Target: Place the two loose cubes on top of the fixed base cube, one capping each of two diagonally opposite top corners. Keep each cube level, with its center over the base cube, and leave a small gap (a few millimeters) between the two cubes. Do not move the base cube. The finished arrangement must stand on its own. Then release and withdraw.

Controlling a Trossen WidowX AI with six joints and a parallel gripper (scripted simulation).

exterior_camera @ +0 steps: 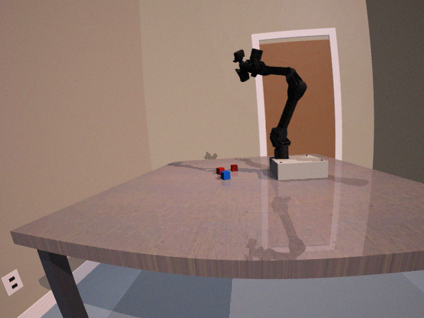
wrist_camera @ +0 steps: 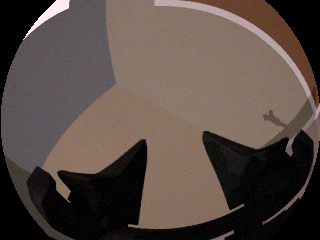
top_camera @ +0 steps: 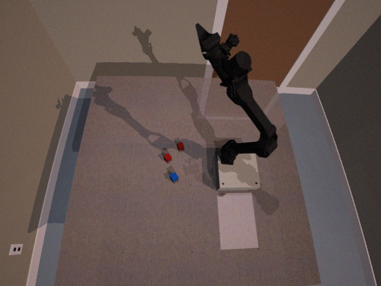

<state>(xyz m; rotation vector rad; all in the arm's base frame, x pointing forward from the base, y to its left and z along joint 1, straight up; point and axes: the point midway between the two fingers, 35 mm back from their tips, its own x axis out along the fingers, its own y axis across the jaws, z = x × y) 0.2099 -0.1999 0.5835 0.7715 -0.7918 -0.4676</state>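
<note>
Top view: the arm rises from its white mounting block [top_camera: 239, 172] and reaches toward the far wall, with the gripper [top_camera: 212, 38] high above the far edge of the table [top_camera: 129, 230]. All 3 cubes lie on the table, left of the block: a red cube [top_camera: 180, 146] farthest, a second red cube [top_camera: 167, 157] just left and nearer, and a blue cube [top_camera: 174, 176] nearest. They are apart from each other, none stacked. From the gripper they lie down and toward the near side, well apart from it.

Exterior view: the gripper [exterior_camera: 245, 67] hangs well above the table, pointing about level to the left. The blue cube [exterior_camera: 225, 175] sits in front of the 2 red ones [exterior_camera: 220, 170] [exterior_camera: 234, 167]. Nothing stands between gripper and cubes.

Wrist view: both fingers stand partly apart with only wall and door frame between them; nothing is held. No cube appears here, so the next move calls for a long descent and reorientation. Which cube is the fixed base cannot be told.
</note>
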